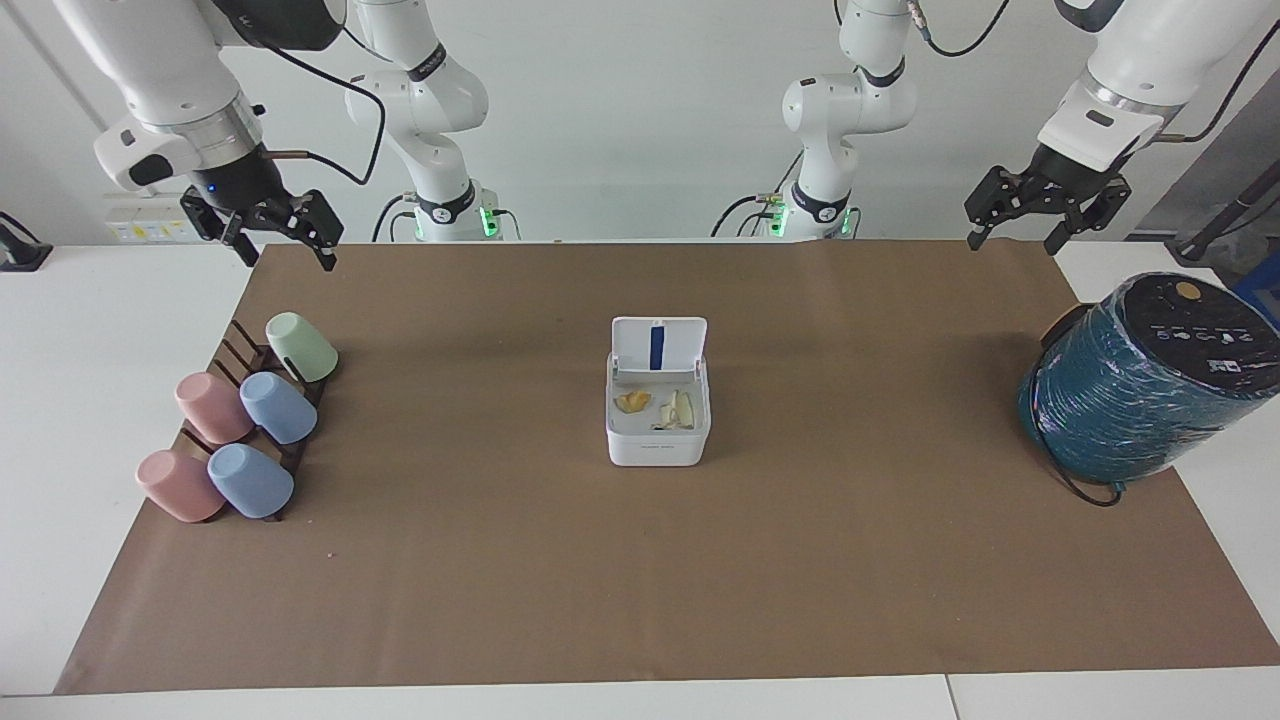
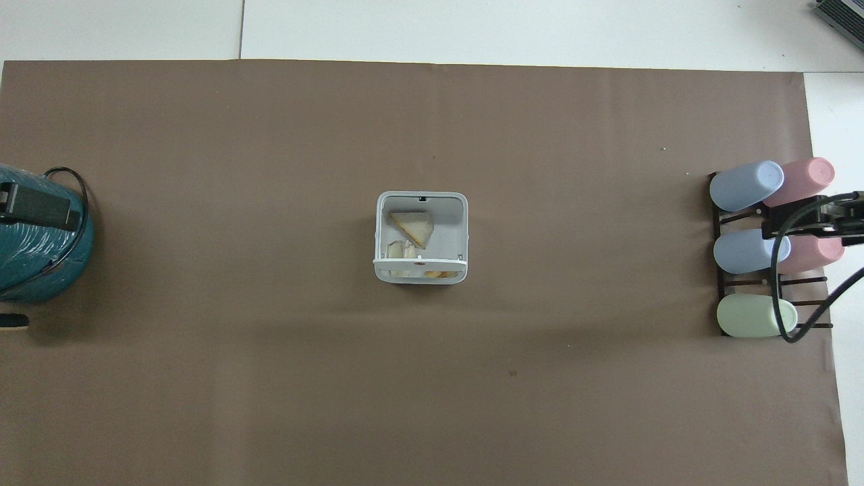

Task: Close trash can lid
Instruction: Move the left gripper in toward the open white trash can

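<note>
Light plastic trash can (image 1: 657, 425), lid (image 1: 658, 345) upright on its hinge — best nudged at top edge. Right gripper (image 1: 268, 228) and left gripper (image 1: 1040, 212) raised, fingers wide — both waiting.

Trash can (image 1: 657, 440) mid-table, lid (image 1: 659, 345) upright, open; scraps (image 1: 657, 407) inside.

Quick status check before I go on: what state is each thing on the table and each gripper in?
trash can: upright, open, scraps inside.
lid: raised, standing upright on its hinge.
cups: five, tipped on their rack.
teal cylinder: upright, cable attached.
left gripper: open, waiting, holding nothing.
right gripper: open, waiting, holding nothing.
</note>
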